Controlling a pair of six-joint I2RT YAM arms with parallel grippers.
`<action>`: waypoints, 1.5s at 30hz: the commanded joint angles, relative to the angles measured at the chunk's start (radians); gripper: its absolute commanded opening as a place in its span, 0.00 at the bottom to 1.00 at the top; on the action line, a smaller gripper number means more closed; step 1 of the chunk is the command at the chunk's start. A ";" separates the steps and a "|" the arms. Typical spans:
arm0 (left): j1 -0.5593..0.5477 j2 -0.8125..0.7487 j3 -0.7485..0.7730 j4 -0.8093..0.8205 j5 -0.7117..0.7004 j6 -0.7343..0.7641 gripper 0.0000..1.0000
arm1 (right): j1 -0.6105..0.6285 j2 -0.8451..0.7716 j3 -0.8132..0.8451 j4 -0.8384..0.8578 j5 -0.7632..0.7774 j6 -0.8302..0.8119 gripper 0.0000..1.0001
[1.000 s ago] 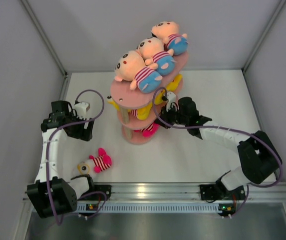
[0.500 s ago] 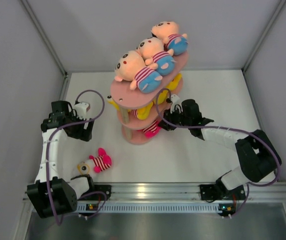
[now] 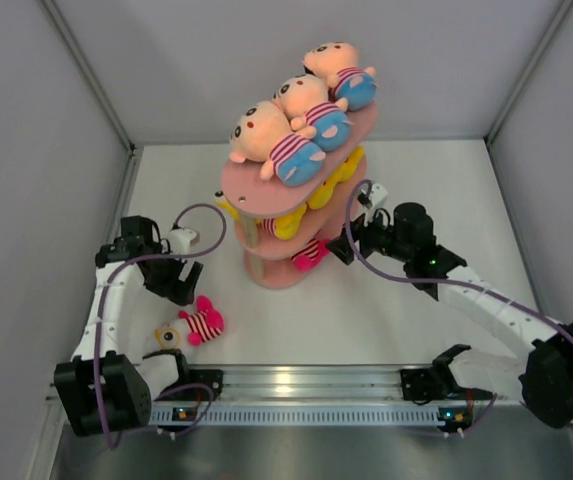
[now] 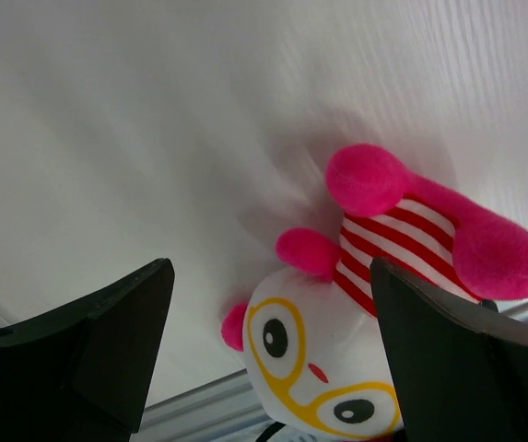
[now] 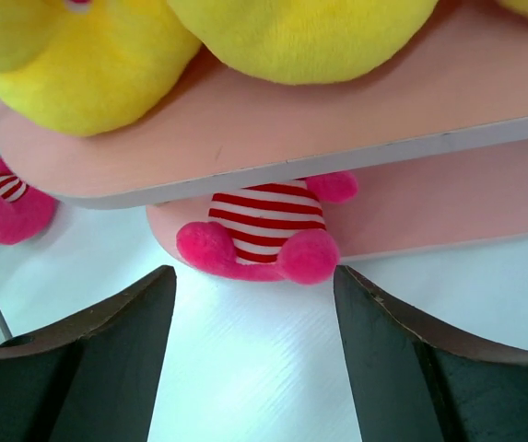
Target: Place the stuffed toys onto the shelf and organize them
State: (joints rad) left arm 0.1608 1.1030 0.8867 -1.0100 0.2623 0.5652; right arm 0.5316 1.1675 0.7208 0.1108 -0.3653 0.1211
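Backing off the shelf (image 3: 251, 190), the right gripper (image 3: 344, 248) has spread its jaws, empty, leaving a striped toy (image 5: 264, 226) on the bottom tier. Left of the shelf, the left gripper (image 4: 271, 267) hangs open over the loose pink toy (image 4: 402, 239): soft, light, best pinched across its belly; open table (image 3: 366, 320) around, rail (image 3: 286, 380) close

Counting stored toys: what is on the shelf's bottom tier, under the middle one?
One pink toy in a striped shirt lies there, legs poking out. Its head and anything deeper are hidden by the middle tier. Another pink striped piece shows farther left.
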 commanded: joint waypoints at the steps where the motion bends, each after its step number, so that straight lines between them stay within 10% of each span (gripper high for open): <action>1: -0.026 -0.020 -0.049 -0.103 -0.020 0.116 0.93 | -0.001 -0.144 0.006 -0.094 0.078 -0.053 0.70; 11: -0.092 -0.054 -0.097 -0.286 0.066 0.318 0.93 | 0.115 -0.308 0.028 -0.166 0.147 -0.057 0.70; 21: -0.096 -0.025 -0.137 -0.239 0.070 0.328 0.32 | 0.425 -0.229 0.040 -0.007 0.293 0.009 0.69; 23: -0.098 -0.029 -0.135 -0.237 0.071 0.326 0.00 | 0.514 -0.198 0.017 0.062 0.293 0.014 0.69; 35: -0.096 -0.244 0.009 -0.240 0.153 0.216 0.00 | 0.726 0.243 0.126 0.401 0.181 -0.095 0.72; 45: -0.098 -0.236 0.041 -0.242 0.167 0.197 0.00 | 0.716 0.481 0.351 0.353 0.243 -0.193 0.80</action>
State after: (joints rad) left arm 0.0677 0.8707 0.8959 -1.2530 0.3885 0.7643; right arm 1.2411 1.5791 0.9718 0.4198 -0.1230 -0.0265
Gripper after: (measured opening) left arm 0.040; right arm 0.796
